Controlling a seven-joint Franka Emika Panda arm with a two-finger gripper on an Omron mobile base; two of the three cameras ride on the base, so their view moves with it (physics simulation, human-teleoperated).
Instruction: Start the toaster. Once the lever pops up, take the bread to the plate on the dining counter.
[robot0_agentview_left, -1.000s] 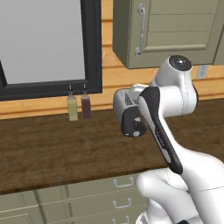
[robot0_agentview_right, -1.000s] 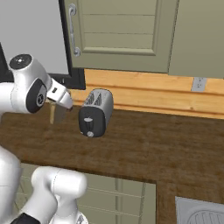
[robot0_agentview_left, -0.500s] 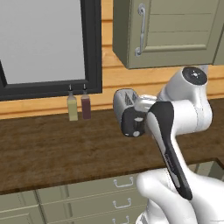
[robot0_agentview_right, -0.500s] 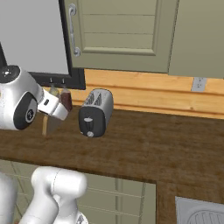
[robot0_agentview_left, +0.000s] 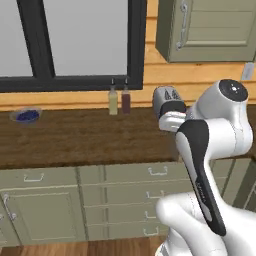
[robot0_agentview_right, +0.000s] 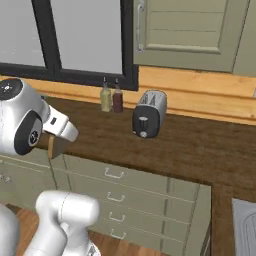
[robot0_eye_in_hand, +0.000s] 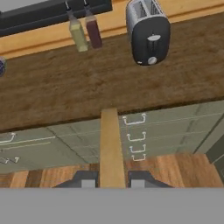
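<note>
**End effector pinching a toast slice in front of the worktop**

The end effector (robot0_eye_in_hand: 112, 180), two small dark finger tips at the bottom of the hand view, is pressed together on the square tan-brown toast slice (robot0_eye_in_hand: 111, 148). The slice is seen edge-on there, a narrow tan strip rising between the finger tips. In the right base view the same slice (robot0_agentview_right: 51, 147) shows as a thin tan edge hanging just below the white wrist of the arm, in front of the grey-green drawer fronts (robot0_agentview_right: 125, 185) and apart from the worktop.

The dark brown wood-grain worktop (robot0_eye_in_hand: 65, 92) runs across the hand view above those drawers. At its back stands the small rounded silver-grey toaster (robot0_eye_in_hand: 148, 30), with its black end panel facing the camera. On that panel a small light-grey lever tab (robot0_eye_in_hand: 152, 38) sits above a round light knob (robot0_eye_in_hand: 152, 61). In the right base view the toaster (robot0_agentview_right: 148, 113) stands against the pale wooden wall strip, well apart from the held slice. In the left base view the toaster (robot0_agentview_left: 167, 102) is partly covered by the white arm.

Two slim bottles, one yellowish (robot0_eye_in_hand: 78, 31) and one dark red (robot0_eye_in_hand: 93, 29), stand side by side to the left of the toaster, below a black-framed window (robot0_agentview_right: 70, 40). A small dark blue bowl (robot0_agentview_left: 26, 115) sits far along the worktop in the left base view. A grey-green wall cupboard (robot0_agentview_right: 190, 30) hangs above the toaster.
</note>
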